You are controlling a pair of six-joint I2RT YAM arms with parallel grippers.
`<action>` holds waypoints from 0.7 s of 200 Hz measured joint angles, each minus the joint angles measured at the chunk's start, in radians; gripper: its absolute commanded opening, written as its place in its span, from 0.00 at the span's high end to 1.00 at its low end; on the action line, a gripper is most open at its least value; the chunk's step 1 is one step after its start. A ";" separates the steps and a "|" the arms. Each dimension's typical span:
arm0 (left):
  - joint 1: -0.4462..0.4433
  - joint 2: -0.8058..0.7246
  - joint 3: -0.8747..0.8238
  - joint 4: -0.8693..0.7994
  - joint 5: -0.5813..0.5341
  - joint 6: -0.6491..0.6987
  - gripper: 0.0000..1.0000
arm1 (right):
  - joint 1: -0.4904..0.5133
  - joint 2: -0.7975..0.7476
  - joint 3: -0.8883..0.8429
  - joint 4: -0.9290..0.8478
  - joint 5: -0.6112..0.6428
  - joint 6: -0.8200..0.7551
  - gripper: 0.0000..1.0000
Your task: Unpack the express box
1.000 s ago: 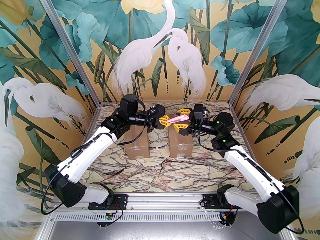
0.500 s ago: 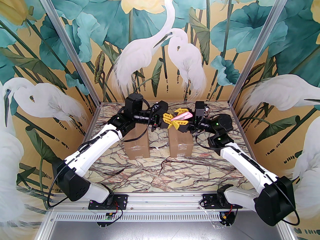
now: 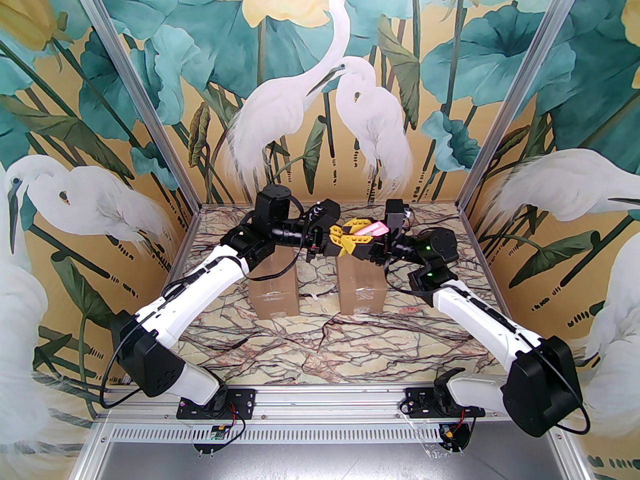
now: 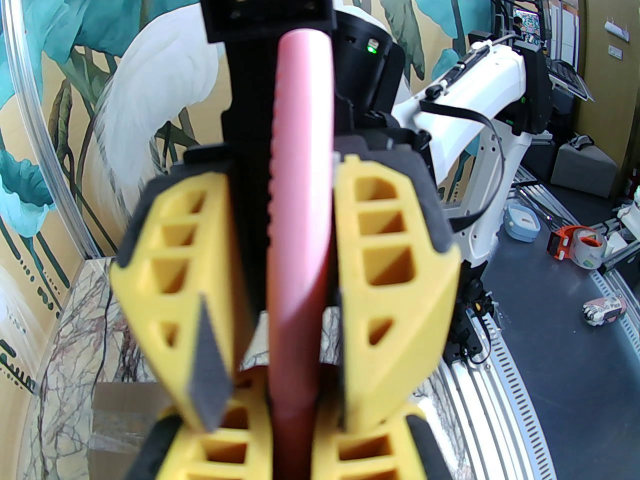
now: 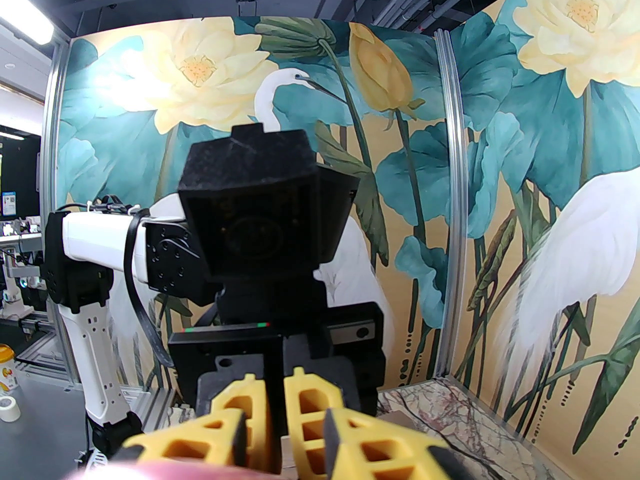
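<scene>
Top view: the left pincer (image 3: 345,240) and the right pincer (image 3: 356,238) are seen tip to tip in the air, above the right one of two closed cardboard boxes, with a pink tool (image 3: 372,228) held level between them. The left box (image 3: 275,288) and the right box (image 3: 361,288) are set side by side, apart, about mid-tabletop (image 3: 330,348) and slightly toward its far edge. A pale glossy patch is noted on top of the right box; any print on it is too small to be read. Left wrist view, not resolvable from above: the tool, with a notched edge, is clamped in the left pincer's closed yellow fingers (image 4: 225,448) at the bottom of the frame and passes up between the right pincer's fingers. One of these is pressed against the tool, while a dark gap is left at the other, so the right pincer is recorded as not fully closed. A taped box corner (image 4: 120,418) is also caught, and, outside the cell, an orange tape dispenser (image 4: 580,242). Right wrist view: the left pincer is seen head-on, its fingers nearly together. A yellow-labelled tin (image 5: 6,368) is seen at the left border, its text illegible.
</scene>
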 measured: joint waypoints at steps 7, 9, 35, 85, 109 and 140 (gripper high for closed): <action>0.000 0.001 0.006 -0.011 -0.003 -0.013 1.00 | 0.001 0.000 0.000 0.006 0.006 -0.009 0.90; 0.000 0.002 0.008 -0.013 -0.002 -0.014 1.00 | 0.000 0.000 0.000 0.009 0.006 -0.016 0.91; -0.001 0.002 0.023 -0.034 -0.005 -0.017 0.67 | 0.001 0.001 0.000 0.018 0.011 -0.025 1.00; 0.005 -0.057 -0.080 0.014 -0.065 -0.027 0.01 | 0.001 -0.004 -0.027 -0.007 0.065 -0.042 1.00; 0.071 -0.178 -0.232 0.083 -0.154 -0.109 0.00 | 0.008 -0.021 -0.031 -0.105 0.150 -0.090 1.00; 0.167 -0.338 -0.325 0.070 -0.398 -0.222 0.00 | 0.076 -0.043 -0.030 -0.269 0.322 -0.160 1.00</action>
